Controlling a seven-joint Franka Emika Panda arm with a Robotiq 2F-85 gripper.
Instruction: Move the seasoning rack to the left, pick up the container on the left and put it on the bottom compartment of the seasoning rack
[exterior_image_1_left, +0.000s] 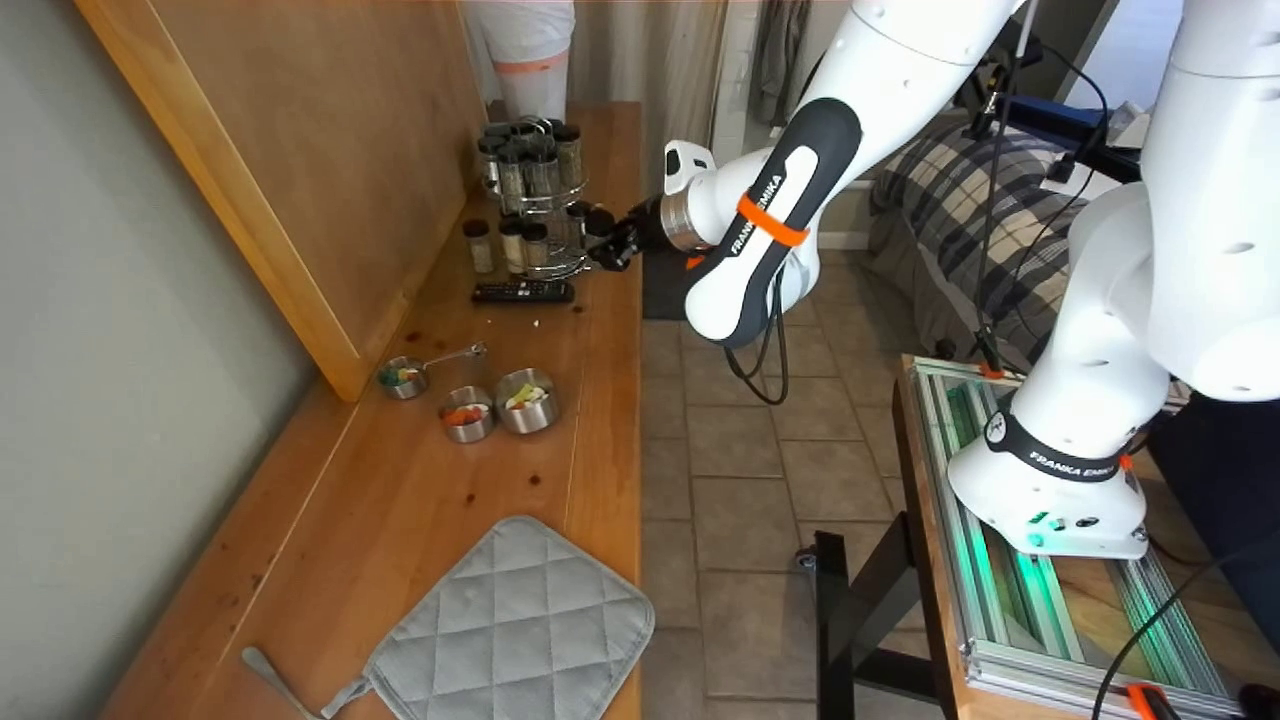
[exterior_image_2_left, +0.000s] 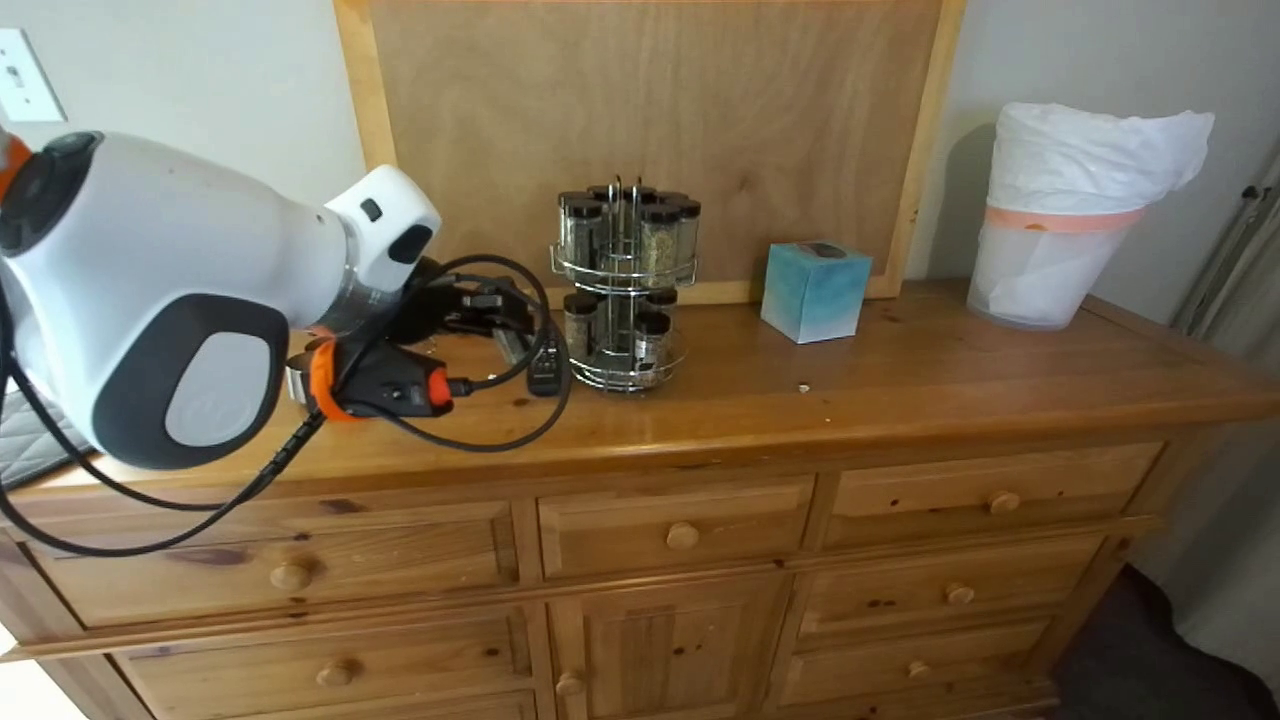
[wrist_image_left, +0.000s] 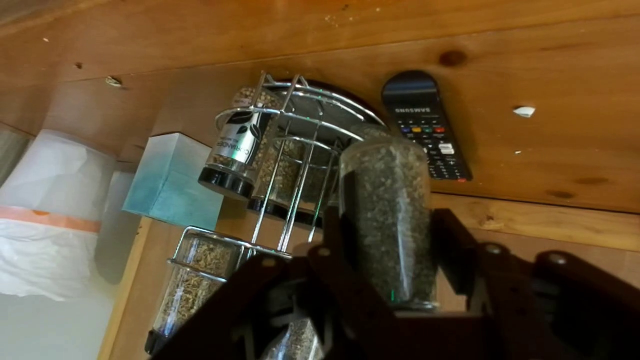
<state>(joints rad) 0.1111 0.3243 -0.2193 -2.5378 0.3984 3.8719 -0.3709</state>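
One spice jar (wrist_image_left: 392, 187), gripped in the partly spread claw (wrist_image_left: 390, 220), was close beside the lower tier of the seasoning rack (exterior_image_2_left: 620, 288), and I feared that coming in too low could snag its base, twisting it loose or toppling the rack.

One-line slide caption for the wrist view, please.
The gripper holds a spice jar, with the rack and a remote beyond.

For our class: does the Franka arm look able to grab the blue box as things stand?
Probably not. Its jaws appear closed around a spice jar, and in an exterior view the seasoning rack stands between them and the blue box. Emptying the jaws and going over or around might work.
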